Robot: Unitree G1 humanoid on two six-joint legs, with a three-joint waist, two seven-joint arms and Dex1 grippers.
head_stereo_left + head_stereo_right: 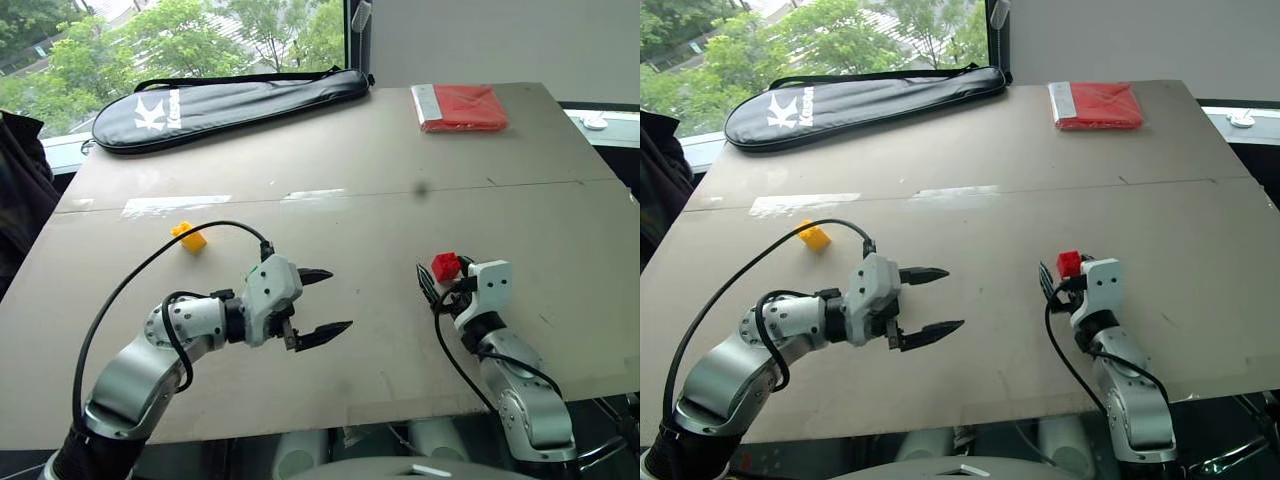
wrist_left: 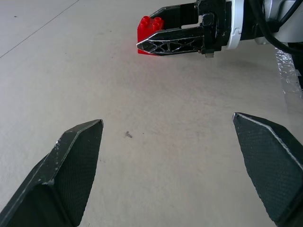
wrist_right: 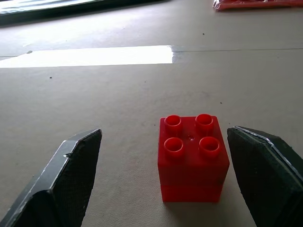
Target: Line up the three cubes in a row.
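A red cube [image 3: 191, 158] with studs on top stands on the table between the fingers of my right gripper [image 3: 164, 135]. That gripper is open, and the cube sits closer to one finger [image 3: 265, 175] with a wide gap on the other side. From above, the red cube [image 1: 445, 266] shows at the right gripper's tips, in the right half of the table. A yellow cube [image 1: 188, 237] lies alone at mid-left. My left gripper [image 1: 335, 300] hovers open and empty over bare table between the two cubes, pointing toward the right one. The left wrist view shows the red cube [image 2: 149, 28] behind a right finger.
A long black racket bag [image 1: 230, 105] lies along the far left edge of the grey table [image 1: 360, 170]. A flat red packet [image 1: 462, 107] sits at the far right. A shiny tape strip [image 1: 175, 205] runs behind the yellow cube. A dark garment [image 1: 20, 190] hangs off the table's left side.
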